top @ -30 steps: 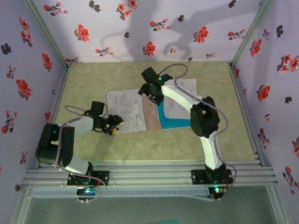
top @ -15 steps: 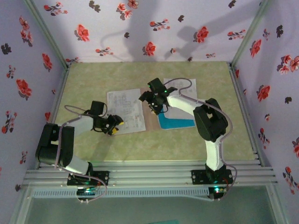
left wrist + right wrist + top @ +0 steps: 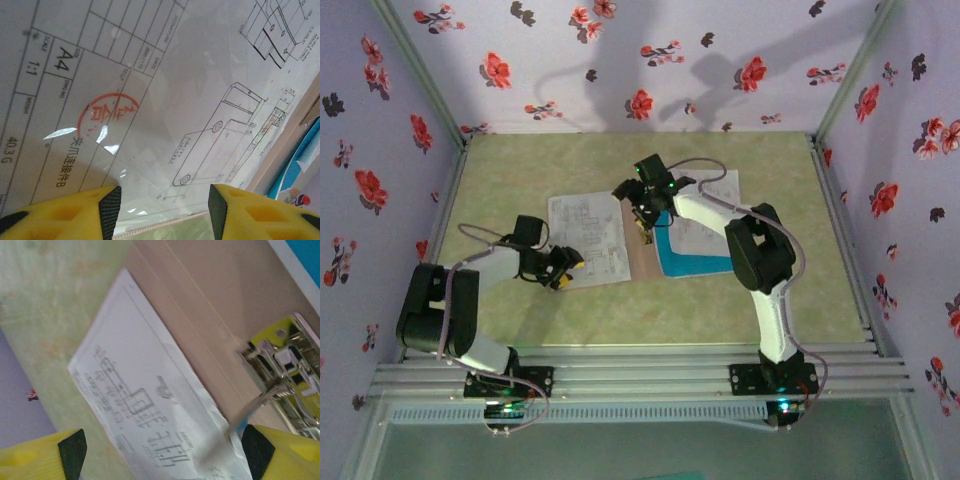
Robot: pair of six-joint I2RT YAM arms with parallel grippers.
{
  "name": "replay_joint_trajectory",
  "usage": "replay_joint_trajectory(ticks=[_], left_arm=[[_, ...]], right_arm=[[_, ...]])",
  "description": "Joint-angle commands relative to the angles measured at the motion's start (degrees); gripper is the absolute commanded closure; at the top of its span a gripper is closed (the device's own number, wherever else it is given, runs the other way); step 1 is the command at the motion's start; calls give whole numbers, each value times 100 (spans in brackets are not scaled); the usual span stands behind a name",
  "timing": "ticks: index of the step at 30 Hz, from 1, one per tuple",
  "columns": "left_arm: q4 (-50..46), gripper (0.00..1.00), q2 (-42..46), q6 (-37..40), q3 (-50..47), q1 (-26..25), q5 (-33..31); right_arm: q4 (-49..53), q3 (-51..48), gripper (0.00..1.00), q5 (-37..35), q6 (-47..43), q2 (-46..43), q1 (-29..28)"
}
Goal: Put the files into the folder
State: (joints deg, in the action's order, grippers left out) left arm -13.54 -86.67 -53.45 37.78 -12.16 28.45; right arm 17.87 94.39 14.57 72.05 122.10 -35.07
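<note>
The right gripper (image 3: 642, 212) is still over the folder (image 3: 642, 262), fingers wide apart and empty. The left gripper (image 3: 563, 272), fingers apart, stays on the white sheet (image 3: 588, 232), so filing looks unfinished.

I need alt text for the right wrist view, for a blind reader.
A white printed sheet lies partly on the tan folder, partly on the green table. A shiny metal clip shows at the right, and the right gripper stands open in front.

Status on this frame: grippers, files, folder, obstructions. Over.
Left gripper open, low over printed drawing sheet. Right gripper open above tan folder. Cyan sheet to the right of the folder. Folder's metal clip close to right gripper.
</note>
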Motion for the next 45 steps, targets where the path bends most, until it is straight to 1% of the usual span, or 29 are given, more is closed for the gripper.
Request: replay_joint_trajectory(ticks=[1, 7, 16, 20, 25, 27, 29, 35, 38, 41, 43, 45], left_arm=[[-787, 46, -278, 164, -157, 101, -665], [-814, 46, -256, 177, -166, 105, -674], [-841, 46, -243, 194, -157, 108, -684], [-883, 46, -229, 229, -123, 109, -700], [-971, 46, -259, 332, -41, 206, -728], [-1024, 46, -276, 398, 33, 270, -731], [-1103, 46, -278, 469, 142, 342, -738], [-1418, 44, -227, 660, 579, 417, -771], [-1573, 43, -29, 605, 796, 370, -784], [-1645, 43, 164, 435, 995, 144, -683], [-1492, 43, 208, 203, 1051, -140, -502], [-1126, 43, 155, -187, 1074, -550, -247]], right_arm=[[142, 397, 16, 116, -61, 284, 94], [437, 1205, 16, 316, -196, 881, 244], [830, 2133, 17, 399, -296, 1495, 387], [771, 2289, 17, 461, -334, 1473, 382], [777, 2317, 17, 323, -589, 1027, 378], [756, 2061, 17, 190, -732, 703, 403], [597, 1545, 18, 41, -825, 288, 454], [-121, -822, 19, -208, -751, -1154, 837], [-300, -1853, 19, -175, -728, -1650, 1095], [-465, -2503, 19, -87, -695, -1886, 1293], [-552, -2684, 19, -68, -693, -1914, 1340], [-595, -2702, 19, -28, -651, -1813, 1360]])
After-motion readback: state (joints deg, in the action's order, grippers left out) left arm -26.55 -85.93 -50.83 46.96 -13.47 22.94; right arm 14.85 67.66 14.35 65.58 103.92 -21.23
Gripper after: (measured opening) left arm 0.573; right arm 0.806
